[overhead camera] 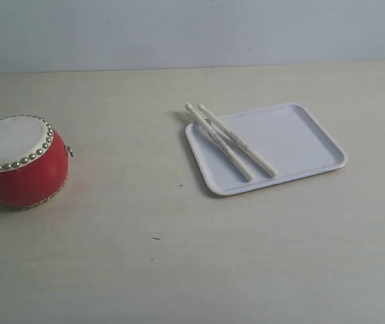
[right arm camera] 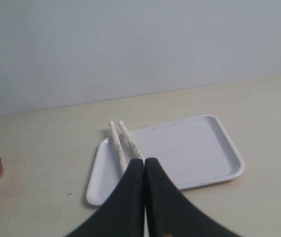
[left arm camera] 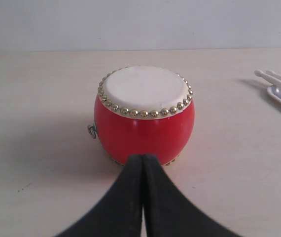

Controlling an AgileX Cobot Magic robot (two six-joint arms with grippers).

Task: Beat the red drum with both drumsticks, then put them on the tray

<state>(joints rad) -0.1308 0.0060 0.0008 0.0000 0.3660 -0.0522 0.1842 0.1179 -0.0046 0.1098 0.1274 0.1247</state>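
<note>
Exterior view: drumsticks (overhead camera: 219,142) on tray (overhead camera: 297,135)

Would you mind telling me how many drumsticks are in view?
2. One drumstick lies near the tray's left edge in the exterior view; the other drumstick lies beside it. None seems hidden.

We overlook the red drum (overhead camera: 23,172) and the tray (overhead camera: 294,135) from above; our wrist views sit low, each facing one.
</note>
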